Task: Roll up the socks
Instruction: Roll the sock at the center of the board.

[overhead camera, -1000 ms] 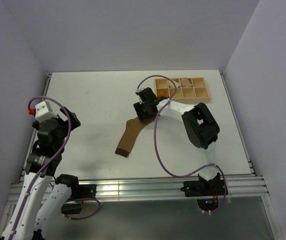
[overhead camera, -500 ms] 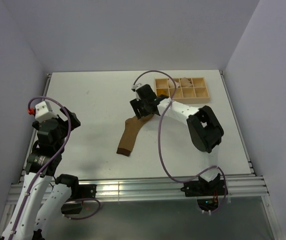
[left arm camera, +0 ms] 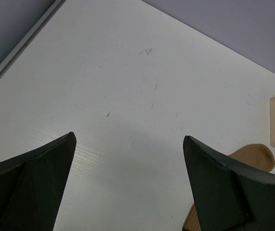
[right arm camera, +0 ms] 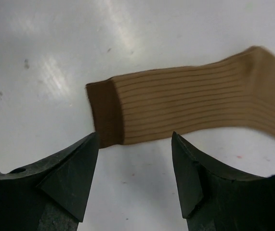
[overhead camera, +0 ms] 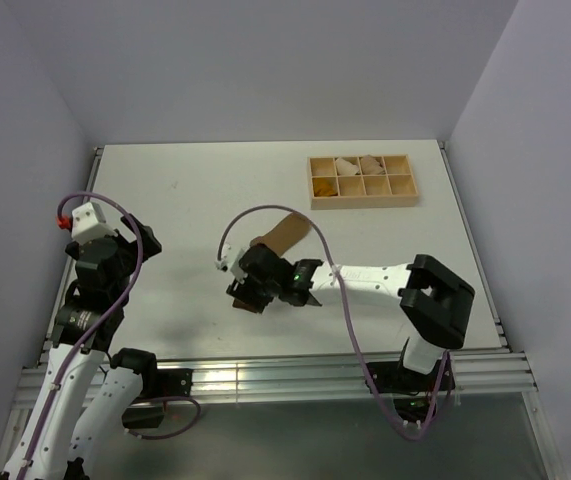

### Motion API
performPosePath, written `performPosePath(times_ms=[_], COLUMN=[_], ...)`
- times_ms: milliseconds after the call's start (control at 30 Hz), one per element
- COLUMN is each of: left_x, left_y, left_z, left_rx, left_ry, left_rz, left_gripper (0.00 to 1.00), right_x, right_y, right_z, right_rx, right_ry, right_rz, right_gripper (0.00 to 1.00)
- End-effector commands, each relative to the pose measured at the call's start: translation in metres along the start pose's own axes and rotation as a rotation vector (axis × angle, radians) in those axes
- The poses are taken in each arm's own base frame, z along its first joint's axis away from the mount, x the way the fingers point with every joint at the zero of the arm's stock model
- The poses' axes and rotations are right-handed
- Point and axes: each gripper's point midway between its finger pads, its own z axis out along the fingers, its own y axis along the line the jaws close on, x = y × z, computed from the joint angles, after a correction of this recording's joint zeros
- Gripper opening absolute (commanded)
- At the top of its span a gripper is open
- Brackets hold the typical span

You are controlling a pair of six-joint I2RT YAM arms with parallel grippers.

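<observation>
Fingers (left arm camera: 31, 183) of the left gripper (left arm camera: 128, 139) stand spread wide over the white table (left arm camera: 127, 72), gripping nothing. That arm (overhead camera: 90, 290) sits folded up at the left edge of the overhead view, well apart from everything else. Near the lower middle of that view the tan-brown sock (overhead camera: 287, 232) lies flat on the table, running from lower left up to the right, its lower-left end hidden under the right gripper (overhead camera: 248, 292). From the right wrist camera the sock's darker brown cuff (right arm camera: 106, 115) sits just beyond the fingertips, and the jaws are partly open, closed on nothing. At upper right rests a wooden tray (overhead camera: 363, 203), with pale rolled bundles (overhead camera: 345, 164) in two of its far compartments.
</observation>
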Motion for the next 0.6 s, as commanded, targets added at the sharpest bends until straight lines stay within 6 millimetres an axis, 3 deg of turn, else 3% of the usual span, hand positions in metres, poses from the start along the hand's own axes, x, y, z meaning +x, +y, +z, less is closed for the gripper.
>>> performPosePath(times_ms=[0,200,567], left_x=[-0.002,0.000,-0.002], left_y=[-0.003,-0.003,-0.004], left_z=[0.003,0.003,0.002], left_rx=[0.014,0.016,0.021], left_ry=[-0.009,-0.005,-0.012], left_rz=[-0.002,0.000,-0.004], left_gripper=[1.00,0.99,1.00], right_x=[-0.002,0.014,0.029], right_y=[0.020,0.043,0.034], right_z=[0.010,0.028,0.041], right_rx=[0.001,0.030,0.103], right_ry=[-0.027,0.042,0.092], right_rz=[-0.063,-0.172,-0.212], right_gripper=[0.68,0.67,0.62])
